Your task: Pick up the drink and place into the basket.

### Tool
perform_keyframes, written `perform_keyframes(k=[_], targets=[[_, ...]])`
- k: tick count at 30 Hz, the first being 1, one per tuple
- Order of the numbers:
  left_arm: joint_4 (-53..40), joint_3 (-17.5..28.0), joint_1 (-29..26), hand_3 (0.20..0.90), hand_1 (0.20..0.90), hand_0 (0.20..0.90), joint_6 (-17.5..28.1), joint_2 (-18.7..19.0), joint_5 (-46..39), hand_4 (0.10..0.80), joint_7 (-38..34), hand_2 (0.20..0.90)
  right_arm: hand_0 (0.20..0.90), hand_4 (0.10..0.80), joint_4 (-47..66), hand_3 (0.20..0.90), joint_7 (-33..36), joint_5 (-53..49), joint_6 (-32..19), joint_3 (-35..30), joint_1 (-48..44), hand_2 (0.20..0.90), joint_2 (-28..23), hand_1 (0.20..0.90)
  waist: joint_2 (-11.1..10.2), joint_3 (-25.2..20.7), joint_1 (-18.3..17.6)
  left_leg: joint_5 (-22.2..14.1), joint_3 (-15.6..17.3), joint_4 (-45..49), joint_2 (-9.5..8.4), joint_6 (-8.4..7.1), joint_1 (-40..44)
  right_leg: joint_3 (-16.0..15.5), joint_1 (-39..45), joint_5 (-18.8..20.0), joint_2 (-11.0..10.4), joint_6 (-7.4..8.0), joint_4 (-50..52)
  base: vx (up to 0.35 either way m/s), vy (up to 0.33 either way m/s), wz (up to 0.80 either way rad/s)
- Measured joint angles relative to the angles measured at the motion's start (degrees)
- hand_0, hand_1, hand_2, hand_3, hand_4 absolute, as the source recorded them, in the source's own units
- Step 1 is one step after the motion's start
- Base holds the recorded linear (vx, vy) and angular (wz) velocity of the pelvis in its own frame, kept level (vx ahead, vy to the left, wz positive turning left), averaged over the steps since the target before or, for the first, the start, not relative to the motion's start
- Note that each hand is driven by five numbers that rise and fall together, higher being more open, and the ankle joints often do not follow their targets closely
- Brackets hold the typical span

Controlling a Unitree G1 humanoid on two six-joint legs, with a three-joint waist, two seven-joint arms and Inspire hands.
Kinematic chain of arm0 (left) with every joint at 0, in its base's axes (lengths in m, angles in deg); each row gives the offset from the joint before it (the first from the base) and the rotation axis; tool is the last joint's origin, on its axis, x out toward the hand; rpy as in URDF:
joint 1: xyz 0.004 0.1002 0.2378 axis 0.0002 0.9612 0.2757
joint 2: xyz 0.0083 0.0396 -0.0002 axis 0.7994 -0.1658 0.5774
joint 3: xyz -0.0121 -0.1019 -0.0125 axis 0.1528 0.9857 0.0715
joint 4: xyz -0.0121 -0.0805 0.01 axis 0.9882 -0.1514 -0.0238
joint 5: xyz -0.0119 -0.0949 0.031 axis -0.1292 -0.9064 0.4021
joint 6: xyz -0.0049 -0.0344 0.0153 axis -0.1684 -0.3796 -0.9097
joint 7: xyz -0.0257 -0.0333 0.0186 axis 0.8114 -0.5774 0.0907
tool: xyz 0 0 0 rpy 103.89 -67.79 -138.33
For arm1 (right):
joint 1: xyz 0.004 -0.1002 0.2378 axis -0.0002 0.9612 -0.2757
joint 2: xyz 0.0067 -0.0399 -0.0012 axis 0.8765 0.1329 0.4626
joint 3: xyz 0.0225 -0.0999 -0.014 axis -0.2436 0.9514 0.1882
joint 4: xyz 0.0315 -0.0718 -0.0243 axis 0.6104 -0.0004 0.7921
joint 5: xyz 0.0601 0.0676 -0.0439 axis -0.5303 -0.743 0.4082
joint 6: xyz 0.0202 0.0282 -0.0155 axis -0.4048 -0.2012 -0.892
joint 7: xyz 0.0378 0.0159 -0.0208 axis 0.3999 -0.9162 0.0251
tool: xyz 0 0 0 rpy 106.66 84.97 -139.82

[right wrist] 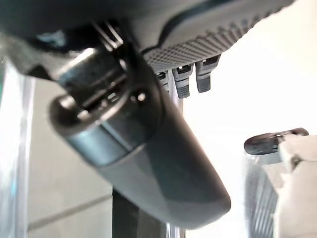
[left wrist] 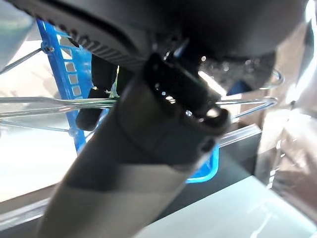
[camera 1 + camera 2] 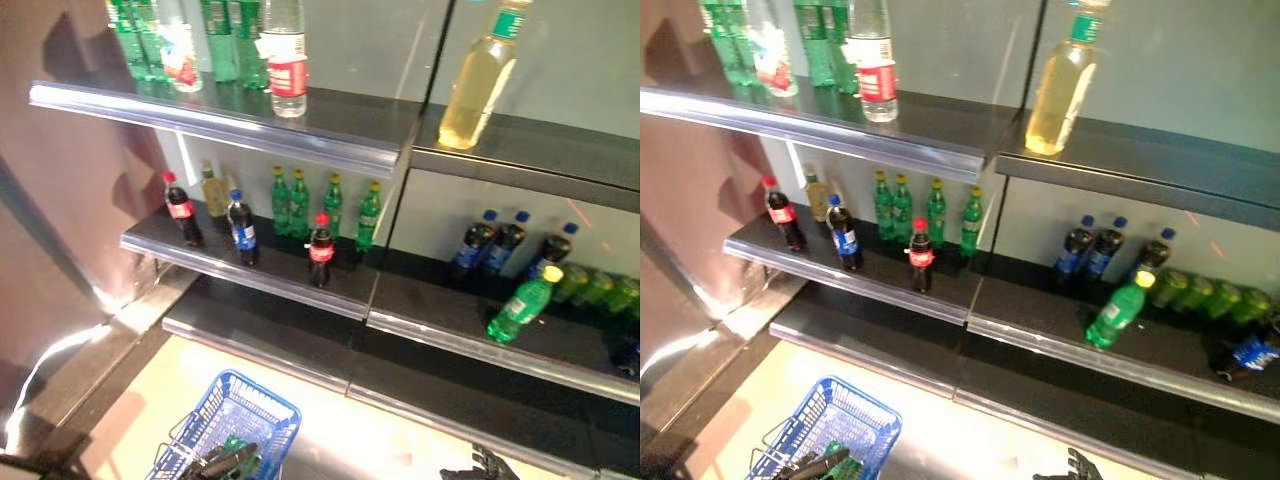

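Drinks stand on dark shelves ahead. On the middle shelf (image 3: 250, 275) are red-capped cola bottles (image 3: 321, 252), a blue-capped dark bottle (image 3: 242, 230) and green bottles (image 3: 300, 203). A green bottle with a yellow cap (image 3: 520, 308) stands on the right shelf. My left hand (image 3: 225, 460) is shut on the wire handles (image 2: 49, 101) of the blue basket (image 3: 250, 385), low at the left; something green lies in it, partly hidden. My right hand (image 3: 480, 465) hangs low at the right, open and empty, well below the shelves.
The top shelf holds a clear bottle with a red label (image 3: 287, 60), green bottles (image 3: 225, 40) and a yellow drink (image 3: 478, 80). Dark blue-capped bottles (image 3: 490, 243) and green cans (image 3: 600, 288) are at the right. A low shelf edge (image 3: 300, 365) juts out above the floor.
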Motion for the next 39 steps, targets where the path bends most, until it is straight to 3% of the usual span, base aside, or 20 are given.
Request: perform_keyframes(k=[5, 11, 15, 20, 22, 23, 24, 25, 26, 27, 28, 29, 30, 31, 32, 33, 35, 37, 39], targets=[[0.6, -2.0, -0.5, 0.2, 0.3, 0.3, 0.0, 0.0, 0.3, 0.1, 0.1, 0.3, 0.9, 0.8, -3.0, 0.9, -0.8, -1.3, 2.7, -2.5, 0.6, 0.9, 0.1, 0.9, -1.2, -0.7, -0.5, -0.5, 2.7, 0.0, -0.14, -0.04, 0.6, 3.1, -1.4, 1.0, 0.2, 0.13, 0.3, -0.019, 0.042, -0.3], [1.0, -2.5, -0.9, 0.2, 0.3, 0.3, 0.0, -0.1, 1.1, 0.1, 0.9, 0.3, 0.9, 0.8, -4.2, 0.9, -2.1, -1.3, 4.3, -2.5, 1.0, 0.9, 0.4, 0.9, -1.8, -0.5, -0.6, -1.5, 2.9, 0.0, -0.49, -0.06, 2.2, 4.2, -1.7, 1.2, 0.3, -0.15, 0.1, -0.036, 0.063, -0.25], [1.0, -2.9, -1.3, 0.2, 0.3, 0.3, 0.0, -0.1, 1.2, 0.1, 0.9, 0.3, 0.9, 0.8, -3.9, 0.9, -2.5, -4.3, 4.8, -2.6, 0.6, 0.9, 0.5, 0.9, -1.8, 0.1, -1.3, -1.8, 5.6, 0.1, -0.67, -0.04, 2.2, 4.2, -3.8, 2.7, 0.0, 0.08, 1.3, -0.124, 0.155, -0.37], [1.6, -5.5, -4.0, 0.2, 0.3, 0.3, 0.0, -0.5, 2.4, 0.1, 1.0, 0.3, 0.9, 0.8, -3.9, 0.9, -2.3, -6.7, 4.2, -6.0, -0.6, 0.9, 0.5, 0.9, -2.1, 4.1, -3.1, -3.0, 6.0, 0.2, -3.12, 0.91, 3.4, 3.8, -6.2, 4.7, -1.5, 0.28, 2.9, -0.086, 0.127, -0.39], [1.4, -4.9, -3.9, 0.2, 0.3, 0.3, -0.1, -0.6, 2.5, 0.1, 1.0, 0.3, 0.9, 0.8, -3.7, 0.9, -2.5, -6.7, 3.9, -7.0, -1.3, 0.9, 0.7, 0.9, -2.4, 6.0, -3.1, -3.8, 10.0, 0.0, -3.76, 1.12, 4.8, -0.7, -8.4, 8.5, -1.7, -1.01, 2.5, -0.125, -0.026, -1.2], [0.8, -3.6, -3.3, 0.2, 0.3, 0.3, -0.2, -0.7, 2.6, 0.1, 1.0, 0.3, 0.9, 0.8, -3.3, 0.9, -2.5, -6.6, 3.9, -7.1, -2.0, 0.9, 0.9, 0.9, -2.1, 6.9, -2.2, -4.2, 12.7, -0.1, -3.4, 1.15, 5.8, -5.8, -9.7, 10.8, -1.8, -0.36, 1.7, -0.188, -0.057, -1.3], [0.6, -3.0, -3.0, 0.2, 0.3, 0.3, -0.4, -0.8, 2.7, 0.1, 0.8, 0.3, 0.9, 0.8, -3.3, 0.9, -2.6, -6.6, 3.9, -7.4, -1.4, 0.9, 0.9, 0.9, -1.9, 7.1, -2.5, -4.2, 14.4, -0.1, -2.94, 1.65, 6.0, -9.2, -10.1, 9.1, -2.0, -0.4, 1.6, -0.288, -0.053, -0.89], [0.4, -3.1, -3.0, 0.2, 0.3, 0.3, -0.7, -1.1, 3.3, 0.1, 0.8, 0.3, 0.9, 0.8, -4.0, 0.9, -2.6, -6.7, 4.1, -8.3, 0.2, 0.9, 0.9, 0.9, -0.6, 7.0, -2.7, -3.7, 17.6, 0.0, -1.05, 1.48, 6.0, -12.5, -11.4, 7.1, -2.9, 0.25, 6.7, -0.287, -0.023, -0.33], [0.1, -3.1, -3.1, 0.2, 0.3, 0.3, -0.5, -1.2, 4.0, 0.1, 1.3, 0.3, 0.9, 0.8, -5.1, 0.9, -2.6, -6.8, 4.5, -8.4, 1.2, 0.9, 0.9, 0.9, 0.5, 7.3, -2.2, -3.1, 19.8, 0.0, 0.63, 0.57, 5.9, -13.4, -12.2, 4.5, -3.4, 0.67, 12.2, -0.298, 0.03, -0.08], [0.0, -3.9, -3.1, 0.2, 0.3, 0.3, -0.1, -1.0, 4.6, 0.1, 1.9, 0.3, 0.9, 0.8, -5.8, 0.9, -2.7, -6.8, 4.9, -8.2, 2.4, 0.9, 1.0, 0.9, 1.1, 7.4, -1.0, -3.2, 19.8, 0.2, 1.61, 0.22, 6.0, -14.9, -12.9, -0.6, -3.9, -1.52, 18.4, -0.241, 0.03, -0.26], [0.0, -4.1, -3.2, 0.2, 0.3, 0.3, -0.1, -0.8, 4.8, 0.1, 2.4, 0.3, 0.9, 0.8, -5.8, 0.9, -2.9, -6.8, 4.7, -8.3, 3.2, 0.9, 1.2, 0.9, 0.1, 7.3, -0.3, -4.1, 18.4, 1.5, 0.23, 0.33, 6.0, -14.9, -13.2, -0.8, -2.9, -4.93, 18.0, -0.194, 0.006, -0.52], [0.2, -4.2, -3.2, 0.2, 0.3, 0.3, -0.1, -1.1, 4.7, 0.1, 2.4, 0.3, 0.9, 0.8, -5.7, 0.9, -3.0, -6.8, 4.6, -8.2, 2.3, 0.9, 0.9, 0.9, 0.5, 7.7, 0.3, -5.3, 17.0, 1.8, -0.6, 0.9, 5.8, -14.7, -13.6, 0.2, -2.3, -5.05, 17.3, -0.132, -0.101, -1.2], [0.4, -3.6, -3.1, 0.2, 0.3, 0.3, -0.1, -1.6, 3.6, 0.1, 2.8, 0.3, 0.9, 0.8, -5.5, 0.9, -3.2, -6.7, 3.5, -8.3, -1.0, 0.9, 0.3, 0.9, 0.6, 7.7, 0.5, -8.6, 14.1, 2.2, -5.3, 4.48, 3.3, -11.8, -15.1, 4.6, -0.7, -5.15, 12.0, -0.098, -0.177, -1.83], [0.4, 0.2, -3.6, 0.2, 0.3, 0.3, 0.2, -3.4, 1.8, 0.1, 3.2, 0.3, 0.9, 0.8, -5.4, 0.9, -3.5, -6.3, 1.9, -8.4, -4.7, 0.9, -0.2, 0.9, 2.9, 7.8, 1.6, -7.4, 12.6, -0.2, -5.96, 6.17, 2.3, -9.8, -14.9, 8.4, 1.7, -1.03, 6.3, -0.072, -0.259, -1.74], [1.4, 1.5, -4.6, 0.2, 0.3, 0.3, 0.2, -3.7, 1.8, 0.1, 2.9, 0.3, 0.9, 0.8, -4.9, 0.9, -3.7, -6.1, 1.8, -8.6, -5.7, 0.9, 0.3, 0.9, 3.9, 7.8, 0.9, -6.8, 13.6, 0.6, -4.48, 5.31, 2.2, -12.4, -14.2, 3.7, 1.6, -2.75, 10.9, -0.056, -0.406, -1.06], [1.4, 0.8, -6.0, 0.2, 0.3, 0.3, 0.2, -3.6, 2.2, 0.1, 3.1, 0.3, 0.9, 0.8, -5.1, 0.9, -4.3, -6.1, 2.2, -7.8, -4.8, 0.9, 0.9, 0.9, 4.9, 7.5, 1.2, -6.6, 13.8, 1.0, -2.62, 5.01, 3.2, -15.1, -10.5, -2.2, 0.6, -2.71, 15.8, -0.057, -0.494, -0.39], [0.6, 0.2, -5.7, 0.2, 0.3, 0.3, 0.4, -2.0, 2.5, 0.1, 3.1, 0.3, 0.9, 0.8, -4.9, 0.9, -4.3, -5.7, 2.1, -5.7, -4.5, 0.9, 2.3, 0.9, 3.0, 6.3, 2.1, -6.6, 14.0, 2.4, -1.45, 4.98, 4.1, -17.8, -5.3, -3.3, 0.3, -2.68, 13.4, -0.067, -0.553, -0.53], [0.5, 0.2, -5.1, 0.2, 0.3, 0.3, 0.2, -1.7, 2.7, 0.1, 1.6, 0.3, 0.9, 0.8, -3.9, 0.9, -4.3, -5.6, 1.9, -4.2, -4.3, 0.9, 3.0, 0.9, 1.5, 5.4, 2.3, -6.6, 15.0, 5.1, 0.25, 4.85, 3.9, -17.9, -2.4, -3.3, 2.2, -3.75, 7.8, -0.078, -0.414, -0.46], [0.1, 0.3, -4.7, 0.2, 0.3, 0.3, 0.1, -2.1, 2.6, 0.1, 0.8, 0.3, 0.9, 0.8, -2.9, 0.9, -4.1, -5.7, 2.0, -4.0, -4.0, 0.9, 2.7, 0.9, 1.7, 5.4, 2.7, -6.7, 15.1, 6.8, 1.84, 4.78, 4.0, -17.7, -1.4, -4.1, 3.8, -5.13, 6.7, -0.069, -0.289, -0.27]])
